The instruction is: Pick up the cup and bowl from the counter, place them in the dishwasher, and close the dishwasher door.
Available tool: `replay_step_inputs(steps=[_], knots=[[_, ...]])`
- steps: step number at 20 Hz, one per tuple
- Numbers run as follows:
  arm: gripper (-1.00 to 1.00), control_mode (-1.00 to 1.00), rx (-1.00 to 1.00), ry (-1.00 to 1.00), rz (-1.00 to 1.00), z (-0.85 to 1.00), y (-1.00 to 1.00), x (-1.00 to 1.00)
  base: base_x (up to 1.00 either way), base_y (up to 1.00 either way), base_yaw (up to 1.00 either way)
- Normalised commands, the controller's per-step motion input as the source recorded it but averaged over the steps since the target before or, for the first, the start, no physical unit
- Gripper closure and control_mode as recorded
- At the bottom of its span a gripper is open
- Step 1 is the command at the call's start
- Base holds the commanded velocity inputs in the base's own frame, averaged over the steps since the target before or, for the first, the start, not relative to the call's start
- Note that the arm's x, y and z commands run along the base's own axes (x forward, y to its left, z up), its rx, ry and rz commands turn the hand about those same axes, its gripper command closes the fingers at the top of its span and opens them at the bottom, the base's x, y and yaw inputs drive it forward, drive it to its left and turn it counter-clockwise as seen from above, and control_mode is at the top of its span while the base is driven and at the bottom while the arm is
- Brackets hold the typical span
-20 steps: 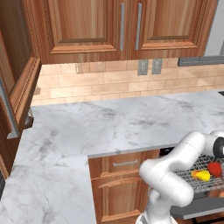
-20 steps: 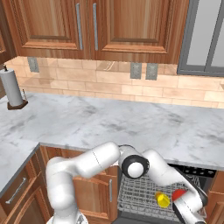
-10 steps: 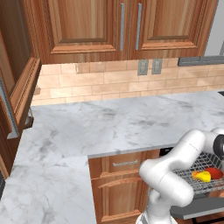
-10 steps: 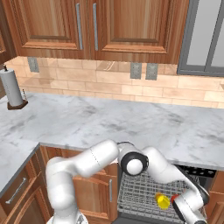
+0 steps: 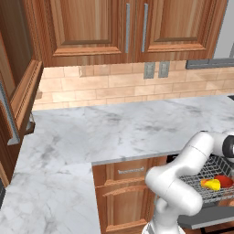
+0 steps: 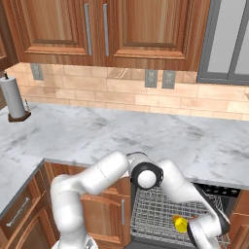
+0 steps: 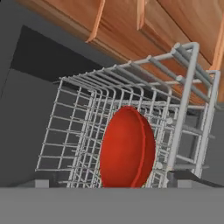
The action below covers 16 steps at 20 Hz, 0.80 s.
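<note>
Writing: I read no brand, label or lettering on anything from here.
Counter (image 5: 114, 132): white marble, running past the left and bottom edges of my left base view.
Dishwasher (image 6: 160, 214): door down, grey wire rack (image 7: 87, 127) pulled out under the counter edge at about 5 o'clock in both base views; my own arm covers part of it.
Cup (image 5: 211, 184): yellow, lying in the rack, touching or just beside the bowl.
Bowl (image 7: 127, 153): red, in the rack, its lower edge cut off at 6 o'clock in the hand view.
Gripper: I cannot tell its state; in the hand view two dark bits at 6 o'clock flank the bowl, possibly the finger tips standing wide, nothing visibly clamped.
</note>
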Motion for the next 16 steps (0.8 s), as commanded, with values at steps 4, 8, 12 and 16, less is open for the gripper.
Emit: replay_step_inputs(steps=[4, 8, 12, 16], knots=[[-1.00, -1.00, -0.29, 0.00, 0.00, 0.00, 0.47, -0.15, 0.00, 0.00, 0.00], [-1.00, -1.00, -0.22, 0.00, 0.00, 0.00, 0.48, -0.09, 0.00, 0.00, 0.00], [-1.00, -1.00, -0.19, 0.01, 0.00, 0.00, 0.44, 0.00, 0.00, 0.00, 0.00], [-1.00, -1.00, -0.15, 0.01, 0.00, 0.00, 0.35, 0.00, 0.00, 0.00, 0.00]])
